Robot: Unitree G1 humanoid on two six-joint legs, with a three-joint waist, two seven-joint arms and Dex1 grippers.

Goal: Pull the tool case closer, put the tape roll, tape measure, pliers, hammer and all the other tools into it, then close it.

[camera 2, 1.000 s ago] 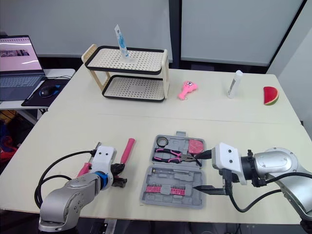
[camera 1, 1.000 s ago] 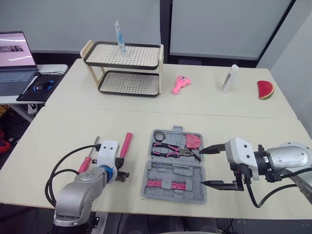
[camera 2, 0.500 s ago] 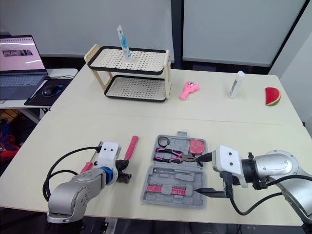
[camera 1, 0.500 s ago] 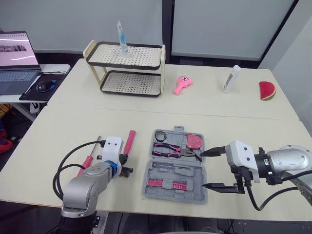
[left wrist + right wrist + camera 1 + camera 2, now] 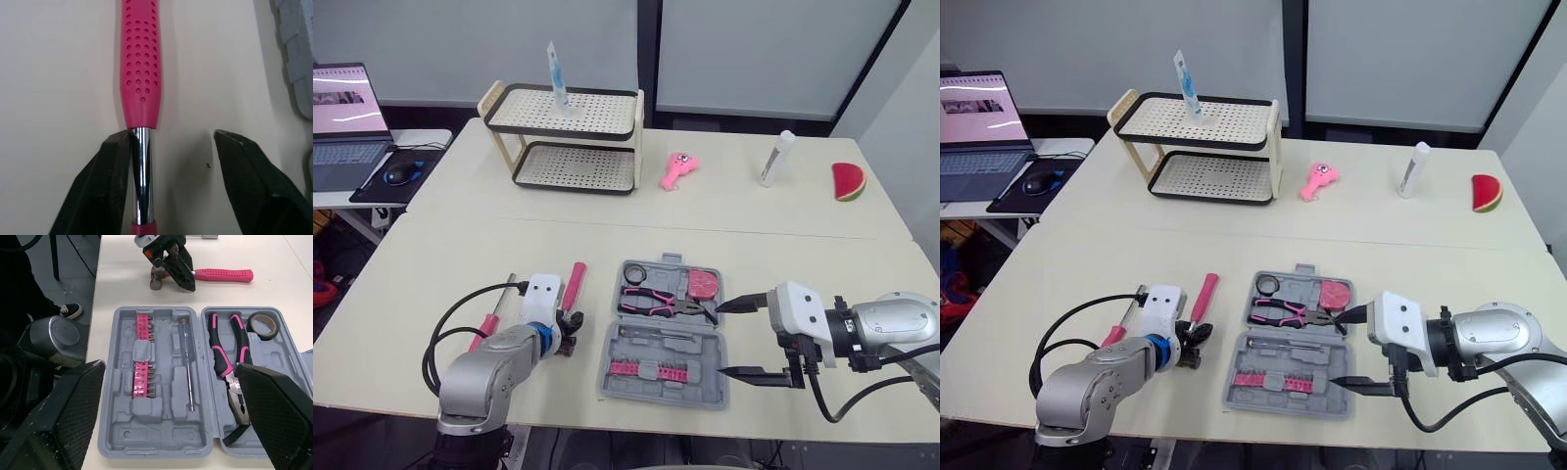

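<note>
The grey tool case (image 5: 666, 338) lies open on the near table, holding pink pliers (image 5: 651, 302), a tape roll (image 5: 635, 271), a pink tape measure (image 5: 703, 284), a screwdriver and pink bits (image 5: 142, 357). Left of it the hammer, with a pink handle (image 5: 573, 286) and a chrome shaft (image 5: 142, 166), rests on the table. My left gripper (image 5: 171, 139) is open around that shaft, and one finger (image 5: 115, 166) touches it. My right gripper (image 5: 722, 339) stands wide open at the case's right edge, holding nothing.
A red-handled screwdriver (image 5: 489, 323) lies left of my left arm. Across the table's far half stand a two-tier rack (image 5: 563, 137), a pink toy (image 5: 677, 168), a white tube (image 5: 775, 157) and a watermelon slice (image 5: 847, 181). A laptop (image 5: 342, 117) sits on a side desk.
My left gripper has opened off the hammer's shaft, which it was shut on before. The right arm has stayed in place.
</note>
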